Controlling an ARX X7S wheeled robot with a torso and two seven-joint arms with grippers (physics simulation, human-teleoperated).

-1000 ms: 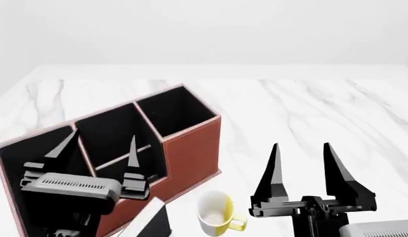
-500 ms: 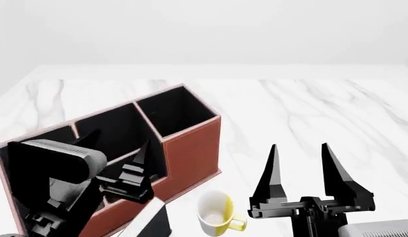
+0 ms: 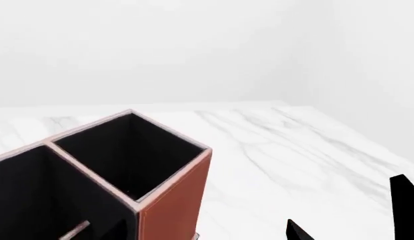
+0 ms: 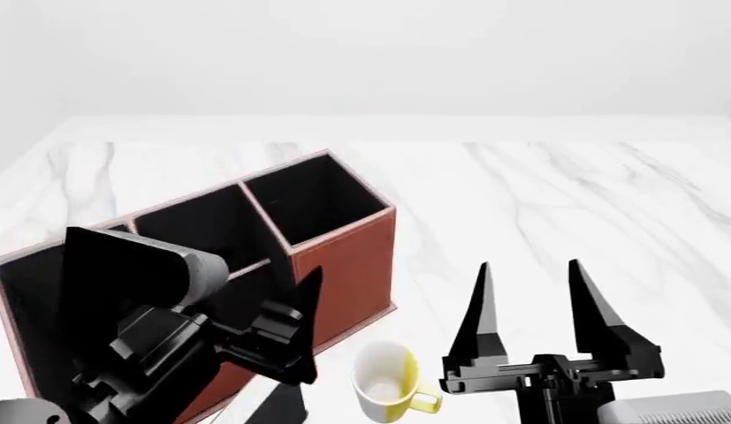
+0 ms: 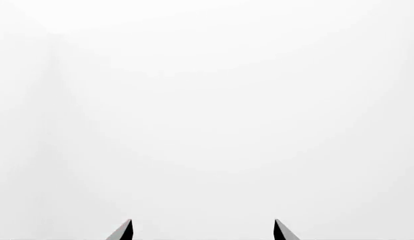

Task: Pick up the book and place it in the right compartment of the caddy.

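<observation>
White marble-look table with grey veining carries everything in view, and plain pale walls stand behind it. We note the caddy lying diagonally towards the near left corner of the surface, its long body running from the near left edge inward. The right compartment is its innermost end section, square-mouthed, black inside and open at the top; the left wrist view shows that mouth unobstructed.

The book shows only as a dark sliver at the near edge of the surface, just in front of the caddy wall and beside the yellow and white mug. Its pose cannot be judged.

The left gripper hangs over the caddy's front wall, pointing forward across the caddy. Both fingertips show, and its jaws are wide apart. The right gripper stands upright near the near edge, beyond the mug, jaws apart and holding nothing.

In our judgement the step in hand is the left arm's reach for the book. To do it well, the fingers should descend clear of the caddy wall and the mug, straddle the cover across its thin dimension, and close firmly before lifting. The book should then enter the narrow mouth upright.

No brand, label or writing is legible anywhere.
</observation>
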